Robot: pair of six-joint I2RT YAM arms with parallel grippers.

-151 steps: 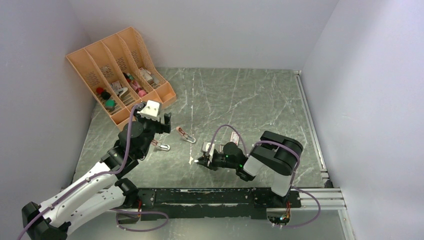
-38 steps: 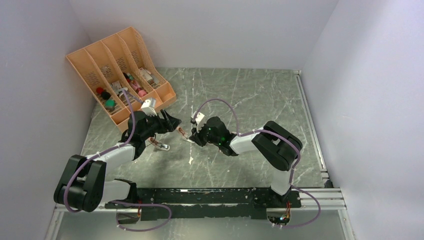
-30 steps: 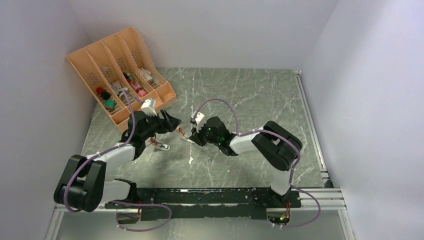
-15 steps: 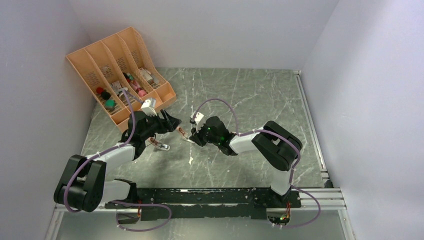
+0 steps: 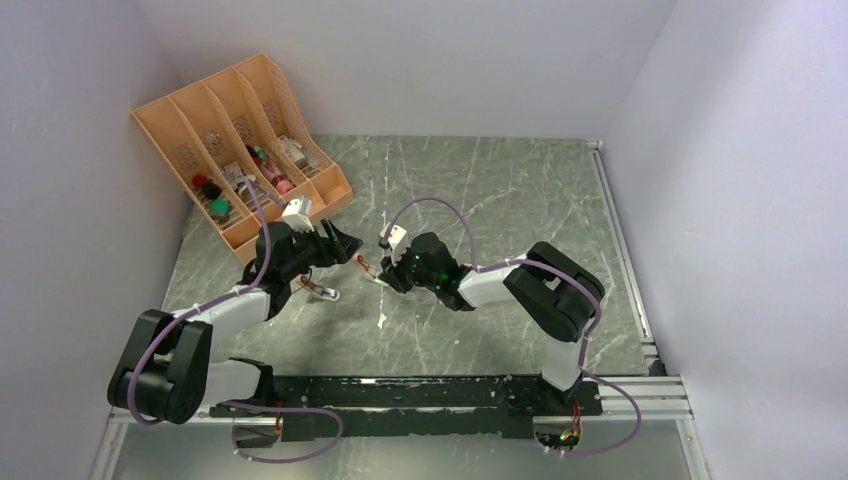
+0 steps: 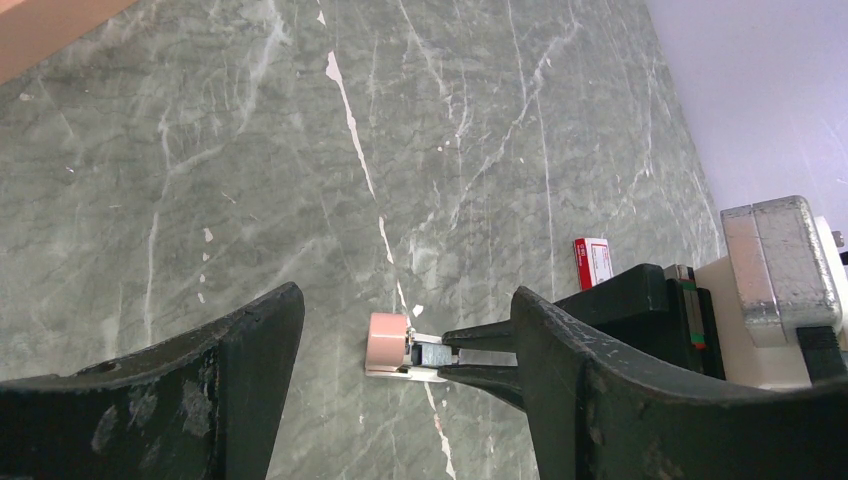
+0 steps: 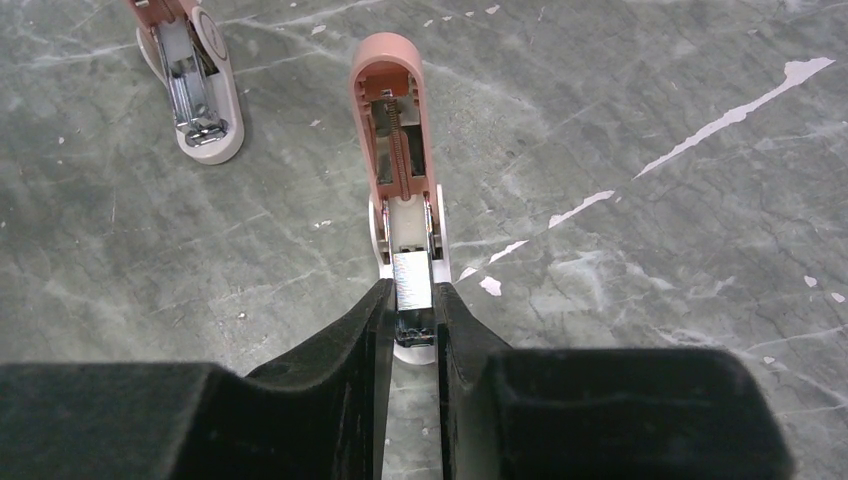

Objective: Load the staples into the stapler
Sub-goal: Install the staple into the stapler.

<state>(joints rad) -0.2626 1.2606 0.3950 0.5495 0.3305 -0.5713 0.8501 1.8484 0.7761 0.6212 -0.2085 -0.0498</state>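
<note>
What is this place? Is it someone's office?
Probably a robot lab booth, not an office: plain walls box in a grey table, two robot arms sit on a rail, and an orange organizer holds desk supplies.

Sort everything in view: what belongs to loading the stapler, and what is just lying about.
Job in hand: open pink stapler; staple strip in the stapler's channel, the right gripper opening around it; red-and-white staple box.
Lying about: second pink stapler; orange desk organiser with its oddments.
</note>
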